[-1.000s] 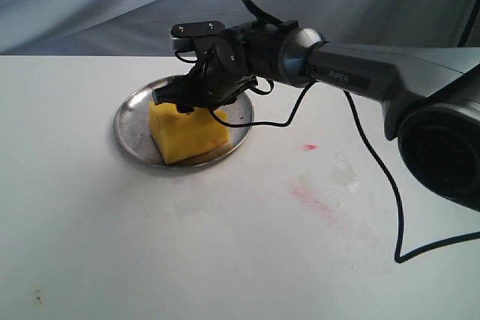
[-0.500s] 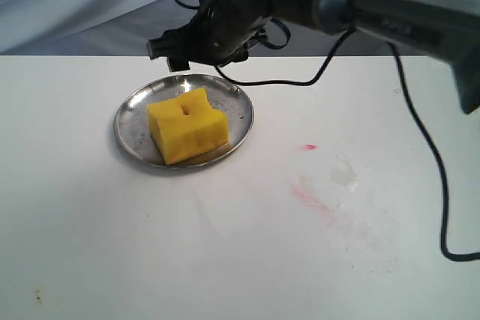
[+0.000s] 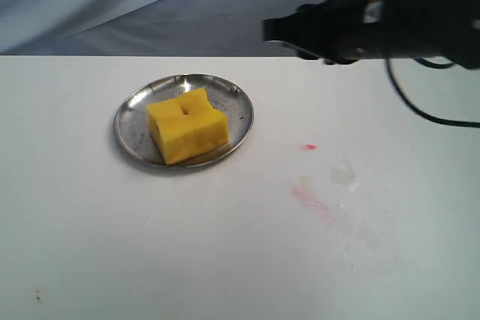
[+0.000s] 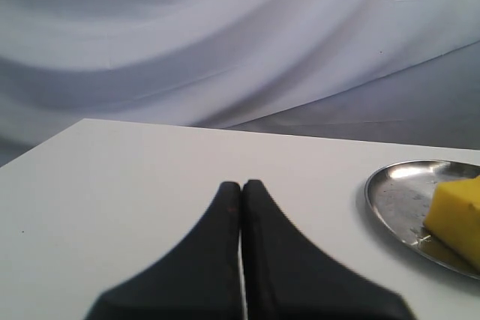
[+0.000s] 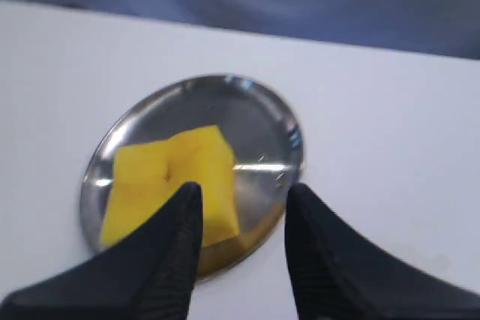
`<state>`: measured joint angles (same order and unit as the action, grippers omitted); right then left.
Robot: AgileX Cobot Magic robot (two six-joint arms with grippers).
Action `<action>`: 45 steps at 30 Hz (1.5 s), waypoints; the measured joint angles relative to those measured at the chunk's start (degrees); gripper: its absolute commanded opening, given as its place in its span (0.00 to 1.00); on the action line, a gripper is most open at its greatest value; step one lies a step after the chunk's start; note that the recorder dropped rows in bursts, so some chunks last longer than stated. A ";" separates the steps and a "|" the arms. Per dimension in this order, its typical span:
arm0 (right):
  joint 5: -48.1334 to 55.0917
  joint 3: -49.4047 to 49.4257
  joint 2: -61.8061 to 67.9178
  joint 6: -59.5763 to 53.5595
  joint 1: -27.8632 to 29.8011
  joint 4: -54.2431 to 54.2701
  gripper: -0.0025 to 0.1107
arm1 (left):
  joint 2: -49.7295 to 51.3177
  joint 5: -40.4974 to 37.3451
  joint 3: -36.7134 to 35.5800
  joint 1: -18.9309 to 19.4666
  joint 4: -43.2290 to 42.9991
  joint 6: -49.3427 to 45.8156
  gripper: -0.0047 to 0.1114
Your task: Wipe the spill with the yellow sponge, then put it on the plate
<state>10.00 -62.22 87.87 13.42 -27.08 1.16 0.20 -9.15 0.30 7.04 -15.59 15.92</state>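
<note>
Nearest to us on the white bench (image 3: 150, 252), a small dark speck (image 3: 37, 299) lies toward 7 o'clock, well apart from everything else. Farther in, at about 4 o'clock from the plate (image 3: 126, 112), we see a faint pink streak (image 3: 311, 200). Just beyond it is a pale, smeared trace that we take for what is left of the spill (image 3: 343, 174), with a pink dot (image 3: 309, 147) at its 11 o'clock. The yellow sponge (image 3: 187, 125) rests on the plate, free of any grip. It sits upright with a small dent in its top face, and its front corner is close to the rim at 6 o'clock. We therefore judge both wiping and placing to be done, and the step in hand to be the retreat of the arm. The right end effector (image 5: 240, 192) hangs above the bench at about 2 o'clock from the plate, blurred in the exterior view (image 3: 296, 34), with its fingers apart and nothing between them. The left end effector (image 4: 241, 189) shows only in its own wrist view, with its fingers pressed together on nothing and the plate's rim (image 4: 379, 185) beyond it. The next move calls for little, in our judgement, beyond carrying the right arm clear. Nothing stands in its way, though the black cable (image 3: 420, 110) looping below the arm should be kept off the bench. Farthest back hangs a grey-blue drape (image 3: 112, 5).
</note>
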 measured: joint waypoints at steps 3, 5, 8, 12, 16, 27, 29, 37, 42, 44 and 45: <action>-7.34 7.64 -6.28 0.23 6.46 0.00 0.18 | 0.00 0.00 0.00 0.00 0.00 0.00 0.04; -10.00 10.85 -9.71 0.23 11.35 -0.14 0.14 | 0.00 0.00 0.00 0.00 0.00 0.00 0.04; -11.17 14.52 -13.71 0.23 19.22 -0.14 0.11 | 0.00 0.00 0.00 0.00 0.00 0.00 0.04; -11.75 17.52 -19.18 0.34 25.78 -0.14 0.10 | 0.00 0.00 0.00 0.00 0.00 0.00 0.04; -13.63 20.08 -25.82 0.46 27.74 -0.56 0.10 | 0.00 0.00 0.00 0.00 0.00 0.00 0.04; -19.77 30.22 -49.54 0.30 27.84 -8.10 0.10 | 0.00 0.00 0.00 0.00 0.00 0.00 0.04; -19.77 31.05 -54.27 0.09 27.84 -9.08 0.10 | 0.00 0.00 0.00 0.00 0.00 0.00 0.04; -10.00 31.41 -73.39 0.00 27.84 -13.58 0.10 | 0.00 0.00 0.00 0.00 0.00 0.00 0.04; -0.29 31.41 -80.29 -0.39 27.33 -13.58 0.10 | 0.00 0.00 0.00 0.00 0.00 0.00 0.04; 3.59 32.00 -82.73 -2.14 25.16 -13.58 0.10 | 0.00 0.00 0.00 0.00 0.00 0.00 0.04; 5.29 32.41 -83.55 -2.94 23.90 -13.47 0.10 | 0.00 0.00 0.00 0.00 0.00 0.00 0.04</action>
<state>15.29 -29.81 4.32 10.48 -3.17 -12.31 0.20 -9.15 0.30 7.04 -15.59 15.92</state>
